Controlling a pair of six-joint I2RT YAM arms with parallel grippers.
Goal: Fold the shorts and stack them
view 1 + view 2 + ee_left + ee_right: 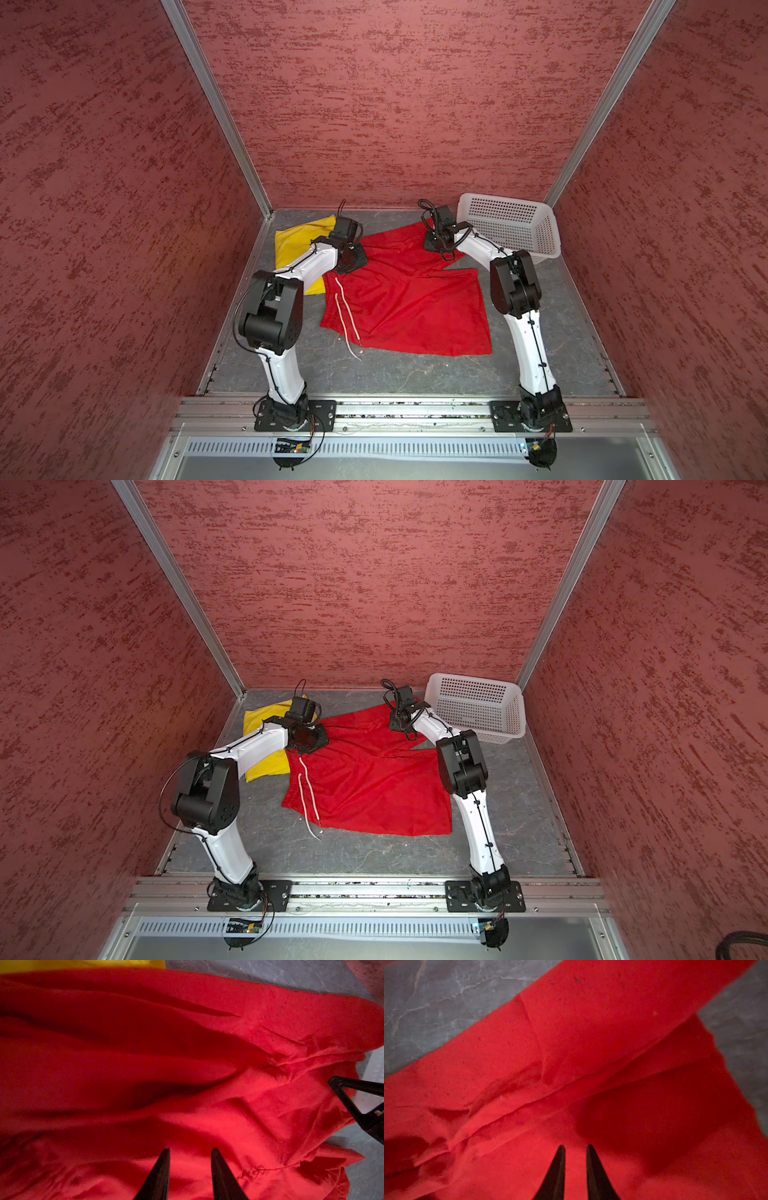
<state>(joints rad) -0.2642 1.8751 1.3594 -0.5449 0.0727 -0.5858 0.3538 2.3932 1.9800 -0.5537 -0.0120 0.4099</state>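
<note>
The bright red cloth shorts point(411, 307) point(374, 787) lay spread flat on the grey marbled tabletop point(415, 374) at the centre of both top views; their waistband ran down the left side and a pale drawstring point(349, 320) point(311, 796) trailed over the cloth toward the lower left, its end on the table. The bright yellow shorts point(295, 245) point(257, 725) lay to the upper left, just beside the red pair and partly hidden under the left arm; a white perforated plastic basket point(509, 224) point(478, 706) stood tilted at the upper right, against the back corner.

The left gripper point(189, 1150) was down over the upper left corner of the red shorts; at the bottom centre of the left wrist view its two black fingers stood apart with crumpled red cloth showing in the gap; whether a fold was pinched I cannot tell. One black finger point(335, 1084) of the other arm's tool entered at the right edge of that view, over the rim of the red cloth.

The right gripper point(576, 1147) was down over the upper right leg of the red shorts, beside the basket; its fingers stood close with a narrow gap, red cloth beneath; whether it gripped I cannot tell.
</note>
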